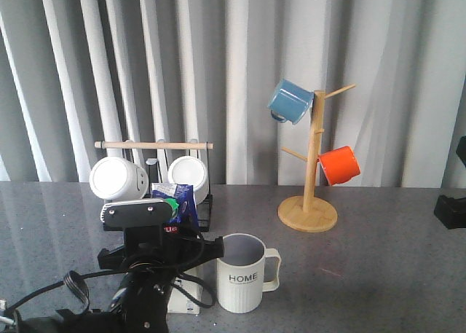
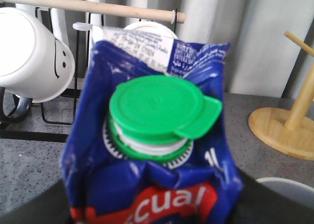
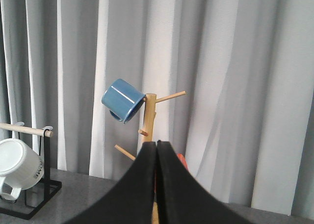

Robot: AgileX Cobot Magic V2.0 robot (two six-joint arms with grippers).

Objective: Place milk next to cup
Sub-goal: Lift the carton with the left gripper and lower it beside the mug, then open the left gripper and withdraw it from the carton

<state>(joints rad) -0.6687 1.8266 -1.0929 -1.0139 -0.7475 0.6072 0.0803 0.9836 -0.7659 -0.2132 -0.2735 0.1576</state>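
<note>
Grey speckled surface (image 1: 378,267), near edge: my left end effector (image 2: 152,211) opens at the blue-and-white gable-top milk carton (image 2: 152,150) just beside the ribbed off-white HOME cup (image 1: 242,277). Its cardboard looks crushable, so I'd grip its body gently. My right end effector (image 3: 157,185) is closed, empty.

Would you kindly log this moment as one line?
left gripper: opening at blue gable-top milk carton | ribbed HOME mug: beside | right gripper: shut, empty

Black left arm (image 1: 149,275), black cables, pale grey wrist plate (image 1: 136,213)
</note>
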